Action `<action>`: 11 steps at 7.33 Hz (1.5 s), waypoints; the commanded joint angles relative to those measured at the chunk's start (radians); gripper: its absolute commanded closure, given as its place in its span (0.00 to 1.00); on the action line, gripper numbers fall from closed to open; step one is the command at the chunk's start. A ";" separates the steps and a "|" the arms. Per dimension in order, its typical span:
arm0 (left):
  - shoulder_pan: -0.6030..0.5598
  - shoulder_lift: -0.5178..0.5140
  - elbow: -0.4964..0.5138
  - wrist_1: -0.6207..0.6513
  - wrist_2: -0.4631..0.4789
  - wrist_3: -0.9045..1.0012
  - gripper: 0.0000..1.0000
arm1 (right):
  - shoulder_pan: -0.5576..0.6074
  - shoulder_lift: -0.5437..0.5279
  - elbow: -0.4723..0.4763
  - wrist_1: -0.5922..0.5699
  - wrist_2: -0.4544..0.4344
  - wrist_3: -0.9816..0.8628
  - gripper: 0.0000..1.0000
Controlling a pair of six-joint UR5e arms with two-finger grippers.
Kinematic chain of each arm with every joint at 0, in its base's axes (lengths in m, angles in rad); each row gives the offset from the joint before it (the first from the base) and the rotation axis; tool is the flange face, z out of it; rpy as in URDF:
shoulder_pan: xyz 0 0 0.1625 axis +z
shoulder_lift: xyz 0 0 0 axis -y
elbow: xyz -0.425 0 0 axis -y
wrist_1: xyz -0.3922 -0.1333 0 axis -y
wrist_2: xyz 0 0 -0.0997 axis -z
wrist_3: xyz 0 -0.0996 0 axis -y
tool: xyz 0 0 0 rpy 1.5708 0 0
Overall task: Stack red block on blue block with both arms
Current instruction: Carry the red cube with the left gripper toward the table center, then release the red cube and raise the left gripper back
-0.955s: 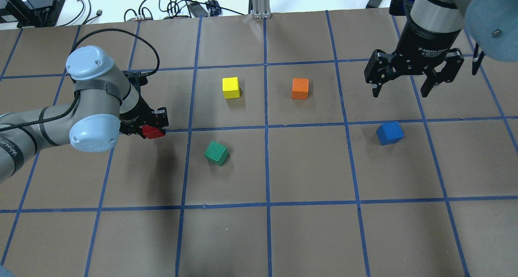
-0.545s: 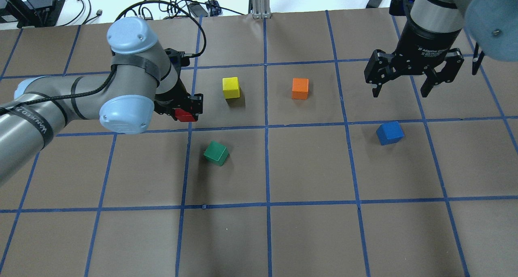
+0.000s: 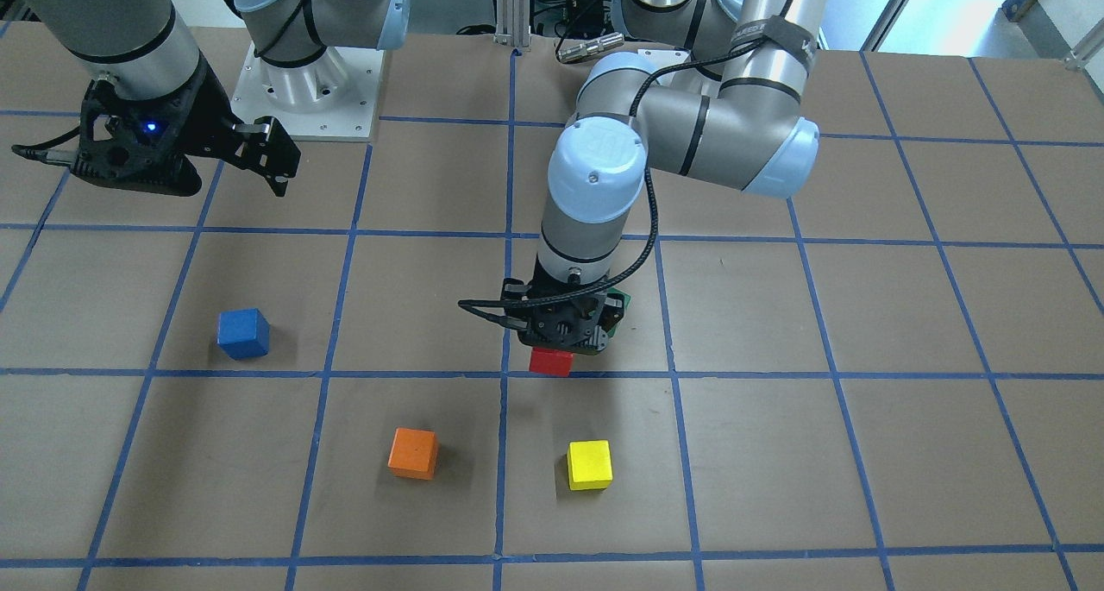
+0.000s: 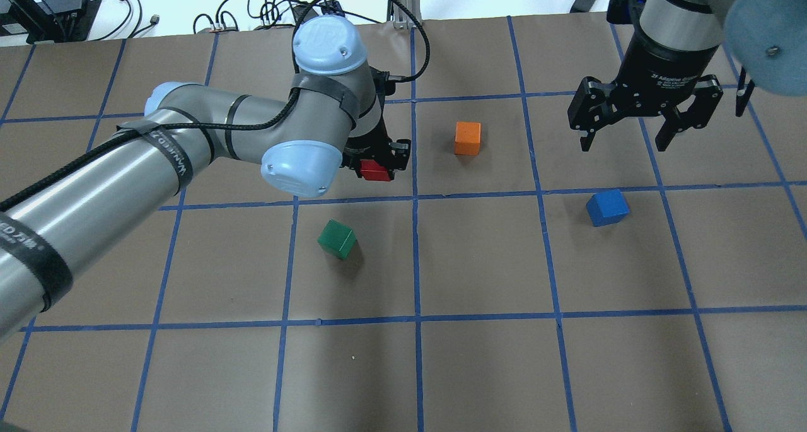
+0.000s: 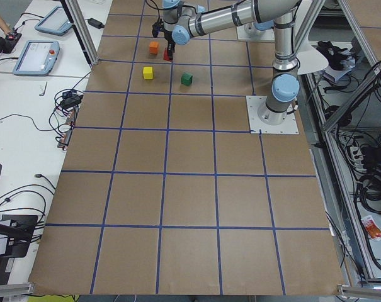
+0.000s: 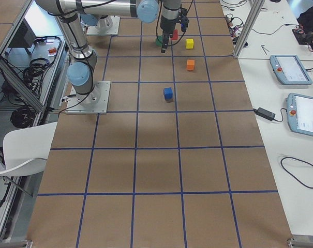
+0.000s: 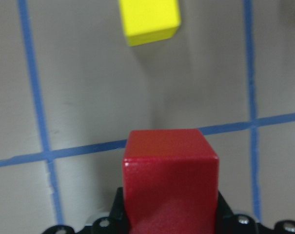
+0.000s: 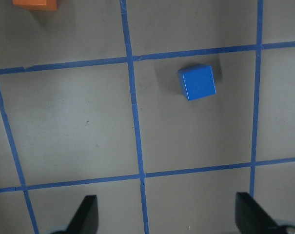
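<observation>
Red and matte, with crisp edges, the red block fills the lower middle of the left wrist view. There the left gripper pinches it, jaws pressed against its two sides. That close view also shows the yellow block on the paper at 12 o'clock. From overhead the left arm hides the yellow block completely. The front-facing view shows the red block held off the table. The green block is plain from overhead, at 7 o'clock of the red one. In the front-facing view it is almost wholly hidden behind the gripper.

The blue block is a matte cube turned slightly against the grid. It sits on the table well apart from the red block, at 3 o'clock of it in the overhead view. The right gripper hangs above the table with its fingers spread wide. The blue block lies at 6 o'clock of it, untouched. The orange block stands between the two grippers, at 2 o'clock of the red block.
</observation>
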 commanded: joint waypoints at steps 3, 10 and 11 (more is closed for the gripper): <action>-0.044 -0.136 0.037 0.059 -0.003 -0.081 0.69 | 0.001 0.005 -0.001 -0.018 0.008 0.001 0.00; 0.037 0.011 0.173 -0.146 0.006 0.051 0.00 | 0.001 0.031 0.001 -0.019 0.005 0.018 0.00; 0.092 0.078 0.180 -0.267 0.017 0.163 0.00 | 0.001 0.035 0.001 -0.019 0.020 0.021 0.00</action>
